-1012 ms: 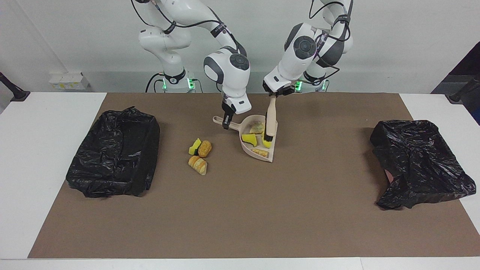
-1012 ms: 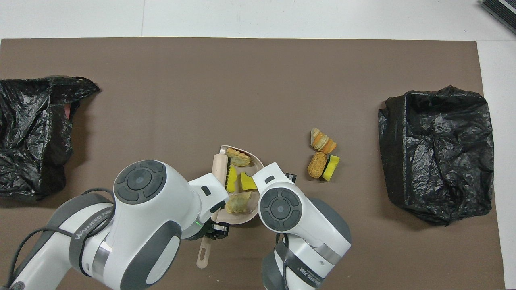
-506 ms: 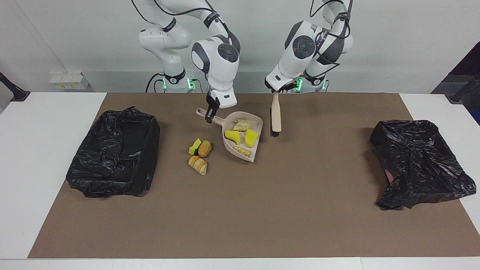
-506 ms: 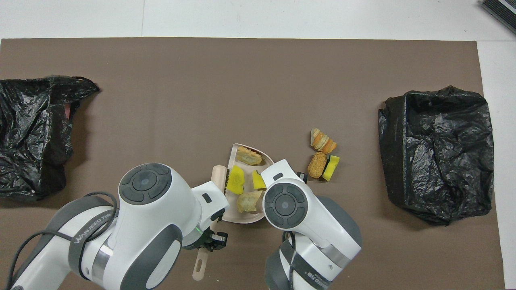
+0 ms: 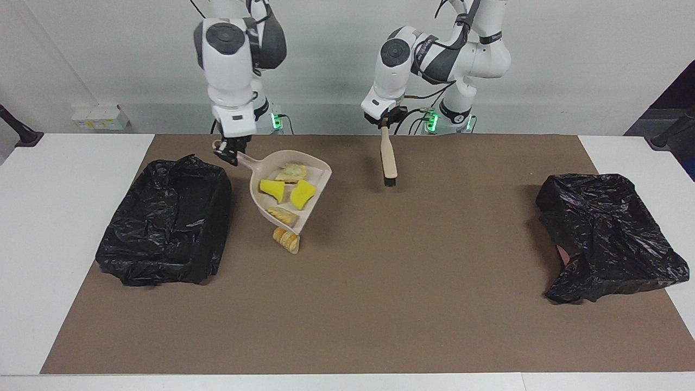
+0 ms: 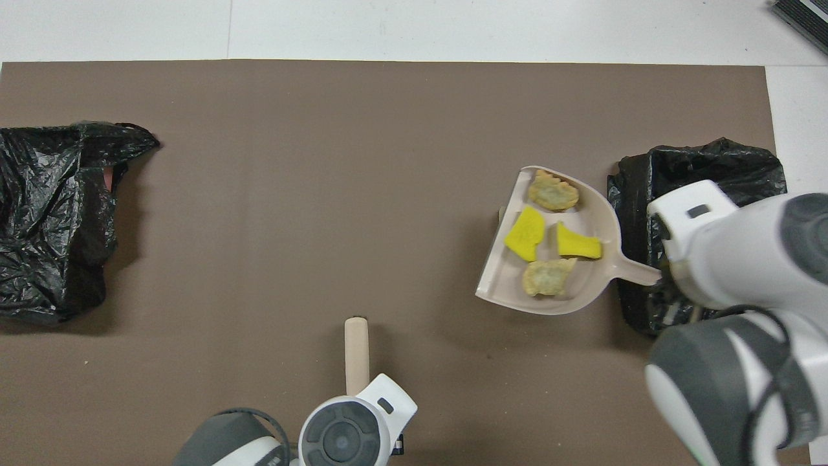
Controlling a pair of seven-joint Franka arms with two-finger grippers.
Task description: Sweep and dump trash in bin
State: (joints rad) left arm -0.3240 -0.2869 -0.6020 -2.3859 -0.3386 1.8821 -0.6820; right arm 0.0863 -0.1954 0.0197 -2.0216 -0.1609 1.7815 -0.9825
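the right hand (image 5: 228,153), clamped on the dustpan (image 5: 290,187) handle, is carrying four trash pieces (image 5: 286,190) toward the black bin (image 5: 165,222) near the right arm's edge. next, it needs tipping over the bin. the left hand (image 5: 384,124), closed on the brush (image 5: 387,157), is waiting. three trash pieces are lying on the surface.

Trash (image 5: 288,191) in dustpan (image 5: 320,168) beside bin (image 5: 163,228)

From above I saw the beige dustpan (image 6: 585,294) carrying four bits of trash (image 6: 542,233) (two yellow sponge chunks, two tan pastry lumps), its handle running under the right arm's white wrist just beside a black bin bag (image 6: 702,165). The brush (image 6: 356,353) stuck out above the left arm. Another black bag (image 6: 55,213) lay at the left arm's end.
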